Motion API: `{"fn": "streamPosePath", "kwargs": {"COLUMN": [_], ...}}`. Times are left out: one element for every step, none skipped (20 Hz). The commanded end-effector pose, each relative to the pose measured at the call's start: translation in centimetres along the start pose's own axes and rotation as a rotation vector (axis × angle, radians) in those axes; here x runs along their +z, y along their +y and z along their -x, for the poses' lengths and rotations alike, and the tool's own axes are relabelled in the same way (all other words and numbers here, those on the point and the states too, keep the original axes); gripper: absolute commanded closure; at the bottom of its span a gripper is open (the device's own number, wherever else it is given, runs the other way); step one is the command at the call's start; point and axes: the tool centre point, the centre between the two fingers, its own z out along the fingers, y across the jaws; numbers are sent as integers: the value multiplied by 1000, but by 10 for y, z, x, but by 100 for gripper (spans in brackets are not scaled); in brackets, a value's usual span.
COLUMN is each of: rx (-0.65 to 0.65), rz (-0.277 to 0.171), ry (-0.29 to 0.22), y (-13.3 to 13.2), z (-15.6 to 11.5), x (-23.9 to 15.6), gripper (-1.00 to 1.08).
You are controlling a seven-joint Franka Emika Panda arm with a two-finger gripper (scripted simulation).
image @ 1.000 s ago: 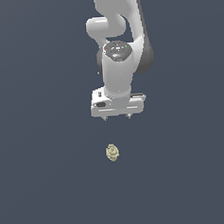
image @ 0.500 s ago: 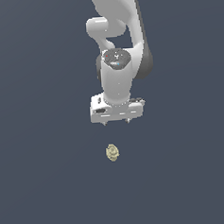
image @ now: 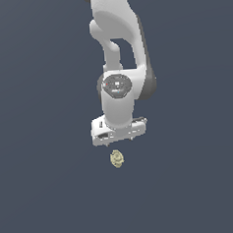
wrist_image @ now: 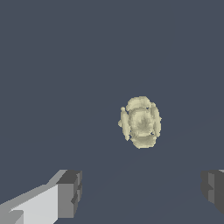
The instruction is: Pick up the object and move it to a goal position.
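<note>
The object (image: 117, 159) is a tiny pale yellow-beige lumpy, roundish item lying on the dark grey floor. The white arm hangs just behind and above it in the exterior view, with its gripper (image: 121, 138) a short way over the object, apart from it. In the wrist view the object (wrist_image: 140, 122) lies ahead of the gap between the two grey fingertips (wrist_image: 70, 192), which stand wide apart. The gripper (wrist_image: 142, 190) is open and holds nothing.
A plain dark grey floor (image: 45, 192) surrounds the object on every side. No other items, containers or edges show in either view.
The arm has come down and towards the object; the gripper now hangs much closer above it. The object has not moved.
</note>
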Motion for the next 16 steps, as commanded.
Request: {"fn": "streamPosePath", "kwargs": {"rx": [-31,-41,-51,-60,-68,-75,-81,-87,-92,-96,-99,-102,-104,-105,-105,-102], "rz": [-2,-3,-4,-5,-6,-7,-7,-8,-9,-9,-9,-10,-10,-10,-10,-10], "ry": [2,3,3,4,4,5,5,6,6,7,7,7,7,7,7,6], "y": [6,8,10,12,13,15,16,17,18,19,20,20,21,21,21,21], "z": [-10,-14,-17,-19,-22,-24,-26,-27,-29,-30,-31,-32,-32,-32,-33,-32], "x": [12,16,20,24,27,30,33,35,37,39,41,42,43,43,43,43], "gripper": [-92,-92,-92,-92,-92,-92,-92,-92,-92,-92,-92,-92,-92,-92,-92,-92]}}
